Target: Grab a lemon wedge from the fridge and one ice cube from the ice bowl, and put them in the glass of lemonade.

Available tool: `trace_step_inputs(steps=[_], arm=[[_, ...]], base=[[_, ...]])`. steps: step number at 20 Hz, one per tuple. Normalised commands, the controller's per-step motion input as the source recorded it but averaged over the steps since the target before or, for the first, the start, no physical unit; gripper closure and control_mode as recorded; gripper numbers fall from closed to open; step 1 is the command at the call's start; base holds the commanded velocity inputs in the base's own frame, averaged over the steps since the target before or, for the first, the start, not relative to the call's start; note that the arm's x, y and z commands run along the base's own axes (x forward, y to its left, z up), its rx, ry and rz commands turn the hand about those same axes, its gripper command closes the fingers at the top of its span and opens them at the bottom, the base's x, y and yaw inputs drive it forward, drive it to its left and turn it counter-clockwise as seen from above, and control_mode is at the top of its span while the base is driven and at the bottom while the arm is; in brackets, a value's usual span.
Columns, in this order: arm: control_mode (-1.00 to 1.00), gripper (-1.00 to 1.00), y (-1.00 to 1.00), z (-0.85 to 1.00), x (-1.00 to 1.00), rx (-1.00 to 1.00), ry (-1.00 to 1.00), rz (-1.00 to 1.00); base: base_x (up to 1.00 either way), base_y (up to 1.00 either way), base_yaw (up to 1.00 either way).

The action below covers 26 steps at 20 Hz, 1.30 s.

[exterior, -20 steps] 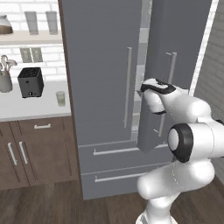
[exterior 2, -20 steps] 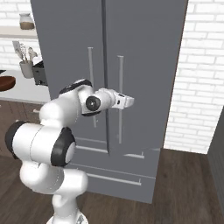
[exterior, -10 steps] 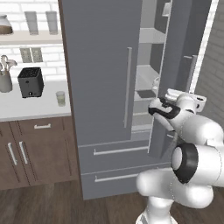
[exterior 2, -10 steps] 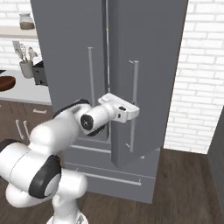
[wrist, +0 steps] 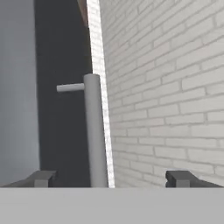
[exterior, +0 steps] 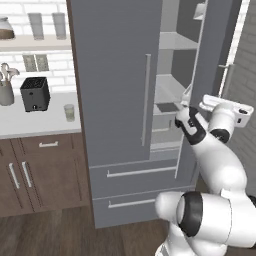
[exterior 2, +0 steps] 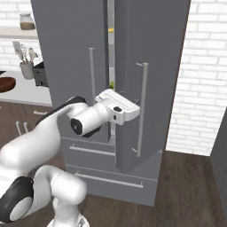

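Fridge (exterior: pixel 115 75): tall grey two-door unit, two drawers below. Right door (exterior: pixel 212 75) stands swung partly outward; left door shut. Through the gap the left base view shows pale interior shelves (exterior: pixel 172 90). In the right base view the gap is a narrow vertical slit with a small yellow item (exterior 2: pixel 111 30) high up and a small yellowish-green item (exterior 2: pixel 111 84) lower down; too small to tell whether either is the lemon wedge.

Right door handle (wrist: pixel 95 135): vertical silver bar. In the hand view it stands upright between the two fingertips (wrist: pixel 41 178), closer to the one at the left of that view, touching neither.

Gripper (wrist: pixel 111 179): jaws spread wide, nothing held. In the right base view the hand (exterior 2: pixel 117 105) sits at the front of the open door, just beside the handle bar (exterior 2: pixel 142 111).

Glass of lemonade (exterior: pixel 69 112): on the white counter (exterior: pixel 30 122) left of the fridge, upright, well apart from the arm. Black toaster (exterior: pixel 35 93) behind it; white utensil crock (exterior: pixel 6 90) further left.

Ice bowl (exterior 2: pixel 6 84): reddish-brown, at the left edge of the right base view, on the counter.

White brick wall (wrist: pixel 166 96) lies to the right of the fridge.
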Motion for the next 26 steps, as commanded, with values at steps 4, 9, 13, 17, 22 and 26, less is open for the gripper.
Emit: trace_step_inputs(steps=[4,9,13,17,22,26], arm=[[-1.00,-1.00,0.26,1.00,-0.93,0.00,0.04,-0.03],[-1.00,-1.00,0.76,1.00,-0.84,0.00,0.18,0.00],[-1.00,-1.00,1.00,1.00,-0.67,0.01,0.26,0.02],[-1.00,-1.00,1.00,0.87,-0.05,0.01,0.27,0.00],[-1.00,-1.00,0.99,0.03,0.44,0.00,0.24,-0.05],[-1.00,-1.00,0.29,-0.62,0.56,0.02,0.03,-0.01]], base=[[0.00,0.00,0.00],[0.00,0.00,0.00],[0.00,0.00,0.00],[0.00,0.00,0.00],[0.00,0.00,0.00],[0.00,0.00,0.00]])
